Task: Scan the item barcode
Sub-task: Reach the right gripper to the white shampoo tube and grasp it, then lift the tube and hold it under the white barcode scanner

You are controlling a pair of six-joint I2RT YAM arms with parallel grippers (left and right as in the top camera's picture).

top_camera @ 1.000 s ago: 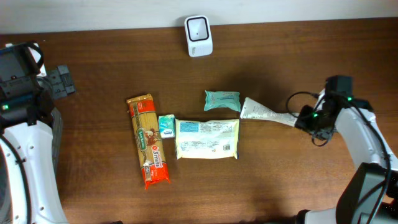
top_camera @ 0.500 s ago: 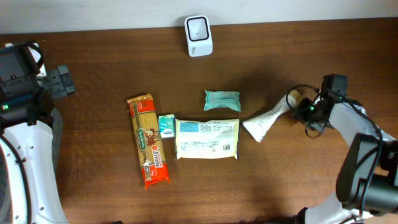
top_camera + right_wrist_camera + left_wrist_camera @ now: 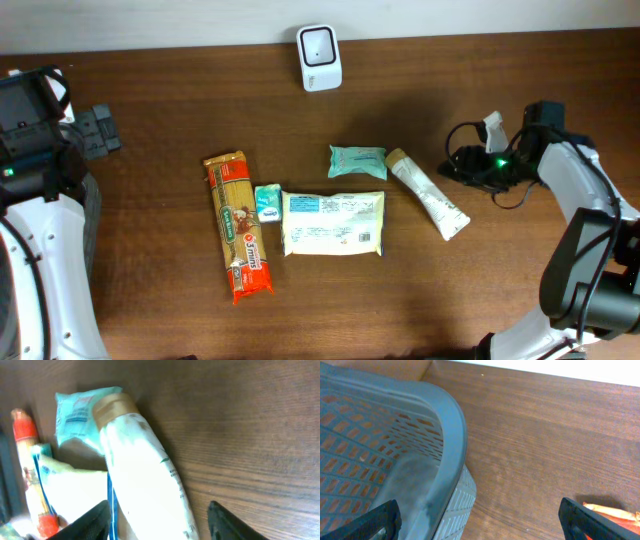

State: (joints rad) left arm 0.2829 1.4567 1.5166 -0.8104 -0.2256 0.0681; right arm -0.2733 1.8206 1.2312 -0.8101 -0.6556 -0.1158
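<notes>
Tube (image 3: 428,194) lies flat by the teal packet (image 3: 357,161). Right gripper (image 3: 160,516) jaws are spread; left gripper (image 3: 477,515) jaws too.

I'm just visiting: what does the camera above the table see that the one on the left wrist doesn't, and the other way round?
Only the overhead view shows the white scanner at the table's far edge, the white tube, the pale flat pack and the teal packet. Only the left wrist view clearly shows a grey perforated basket, close to that camera. Both show the brown wooden table and the red spaghetti pack, though the wrist view catches just its tip.
</notes>
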